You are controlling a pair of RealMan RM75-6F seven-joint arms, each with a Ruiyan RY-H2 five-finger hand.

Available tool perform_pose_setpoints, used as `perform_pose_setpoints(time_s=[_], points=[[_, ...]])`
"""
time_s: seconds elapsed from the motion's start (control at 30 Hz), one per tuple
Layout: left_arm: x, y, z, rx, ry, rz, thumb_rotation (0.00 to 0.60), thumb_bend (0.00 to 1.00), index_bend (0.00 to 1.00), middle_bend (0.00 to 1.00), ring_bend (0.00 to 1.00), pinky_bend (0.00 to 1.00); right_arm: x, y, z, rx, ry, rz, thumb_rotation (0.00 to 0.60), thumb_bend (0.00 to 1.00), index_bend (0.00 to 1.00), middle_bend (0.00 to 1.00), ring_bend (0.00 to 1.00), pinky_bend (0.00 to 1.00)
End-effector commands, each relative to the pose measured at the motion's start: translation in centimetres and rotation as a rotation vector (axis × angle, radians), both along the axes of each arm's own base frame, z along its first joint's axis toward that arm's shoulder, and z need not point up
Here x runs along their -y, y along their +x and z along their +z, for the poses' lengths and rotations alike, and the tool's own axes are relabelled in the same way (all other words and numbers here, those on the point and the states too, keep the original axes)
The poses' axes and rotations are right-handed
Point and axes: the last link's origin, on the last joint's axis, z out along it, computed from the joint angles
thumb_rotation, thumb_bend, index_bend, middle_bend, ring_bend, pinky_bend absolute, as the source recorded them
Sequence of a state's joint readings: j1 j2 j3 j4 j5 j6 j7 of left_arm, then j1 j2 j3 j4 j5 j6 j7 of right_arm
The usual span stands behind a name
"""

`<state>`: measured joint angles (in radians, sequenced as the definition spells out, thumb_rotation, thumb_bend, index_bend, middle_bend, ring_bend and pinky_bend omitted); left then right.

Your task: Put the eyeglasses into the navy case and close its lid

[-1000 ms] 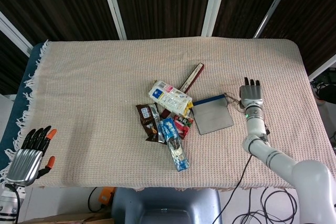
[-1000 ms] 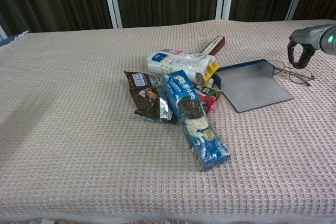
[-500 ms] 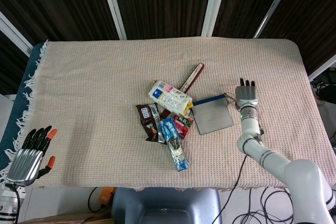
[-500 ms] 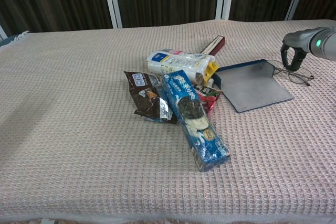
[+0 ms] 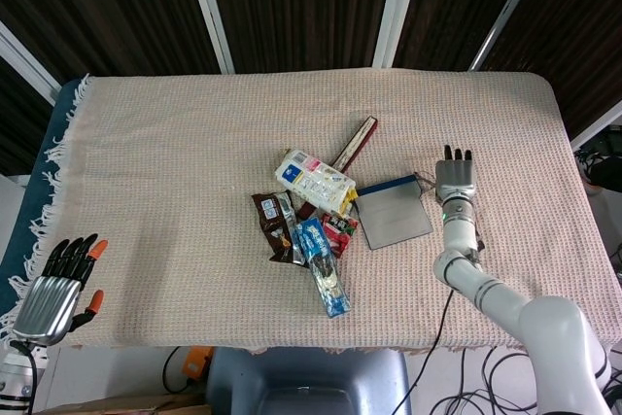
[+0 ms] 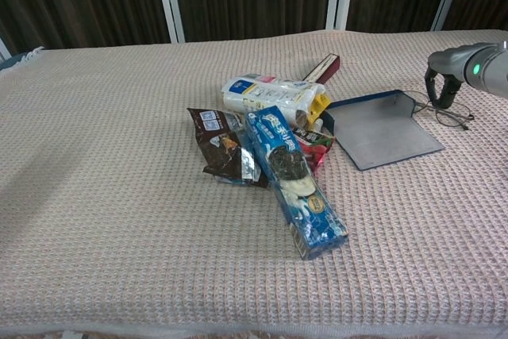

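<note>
Head view: the right hand (image 5: 456,179) hangs over the eyeglasses (image 5: 425,183), which peek out just to its inner side, beside the open navy case (image 5: 393,213). Its fingers point away from the robot and curl down toward the thumb, close side by side, gripping nothing visible. The left hand (image 5: 56,289) rests well apart at the table's near corner, fingers spread, empty.

Chest view: the eyeglasses (image 6: 443,110) lie directly below the right hand (image 6: 444,77), their long axis slanting away from the case (image 6: 381,129). Whether the curled fingers touch the frame I cannot tell. The right hand is clearly nearer.
</note>
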<state>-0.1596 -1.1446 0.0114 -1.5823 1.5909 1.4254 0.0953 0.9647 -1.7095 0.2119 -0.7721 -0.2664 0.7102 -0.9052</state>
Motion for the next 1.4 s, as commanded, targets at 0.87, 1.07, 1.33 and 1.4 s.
perform_pose_setpoints(time_s=[0.87,1.07,1.33,1.4], points=[[-0.2,0.0,-0.1,0.002,-0.006,0.002,0.6,0.42,0.0,0.0,0.0,0.02,0.3,0.4,-1.0,-0.006,-0.011,-0.001,0.6,0.48,0.66,0.03,0.0,0.0],[-0.3,0.0,-0.1,0.001,-0.008,0.005,0.6,0.42,0.0,0.0,0.0,0.02,0.3,0.3,-1.3,-0.009,-0.006,-0.006,0.6,0.48,0.69,0.03,0.0,0.0],[-0.4,0.0,-0.2,-0.001,-0.011,0.007,0.6,0.42,0.0,0.0,0.0,0.02,0.5,0.0,-1.0,-0.002,-0.017,-0.012,0.6,0.59,0.71,0.04,0.0,0.0],[-0.4,0.0,-0.2,-0.001,-0.012,0.007,0.6,0.42,0.0,0.0,0.0,0.02,0.5,-0.1,-0.9,-0.001,-0.02,-0.014,0.6,0.59,0.71,0.04,0.0,0.0]])
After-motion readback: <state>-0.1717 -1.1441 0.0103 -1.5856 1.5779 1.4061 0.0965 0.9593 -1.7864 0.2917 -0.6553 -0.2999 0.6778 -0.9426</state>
